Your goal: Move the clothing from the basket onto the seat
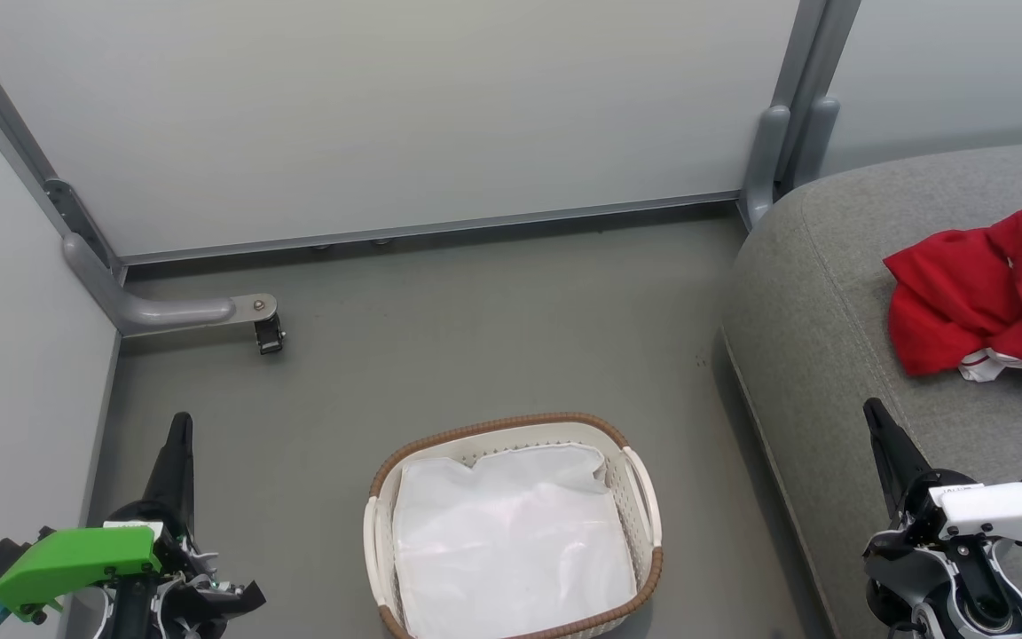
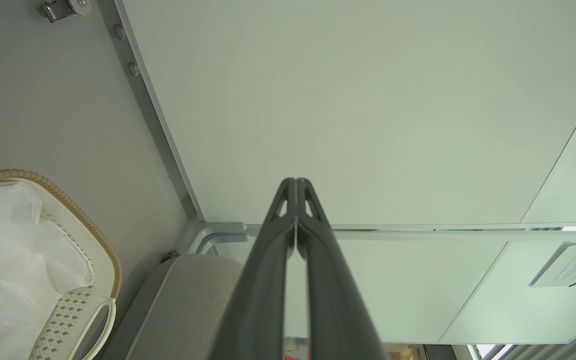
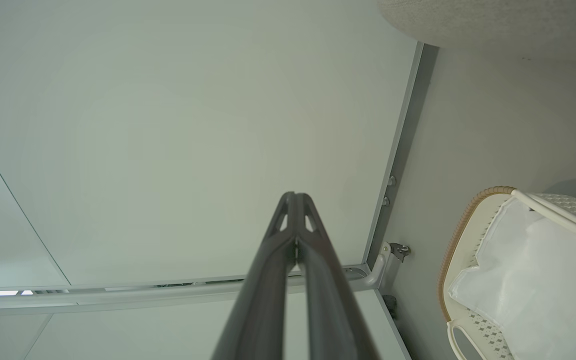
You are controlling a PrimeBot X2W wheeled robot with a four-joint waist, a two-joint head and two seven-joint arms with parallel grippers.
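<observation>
Red clothing [image 1: 994, 297] with white trim lies crumpled on the grey seat [image 1: 821, 302] at the right of the head view. On the floor at bottom centre stands the white basket [image 1: 644, 497] with a brown rim, holding a white liner sheet [image 1: 511, 541]. My left gripper [image 1: 180, 426] is shut and empty at the lower left, well left of the basket. My right gripper [image 1: 873, 413] is shut and empty at the lower right, over the seat's front part, below the clothing. The wrist views show the left gripper [image 2: 296, 181] and right gripper [image 3: 294, 195] with tips pressed together, and the basket [image 2: 95, 235] [image 3: 455, 235].
Pale partition panels [image 1: 387, 115] wall in the back and left, on grey metal frames. A grey foot with a small caster [image 1: 267, 333] juts onto the floor at the left. A frame post [image 1: 773, 160] stands by the seat's far corner. Grey floor [image 1: 493, 328] lies between basket and panels.
</observation>
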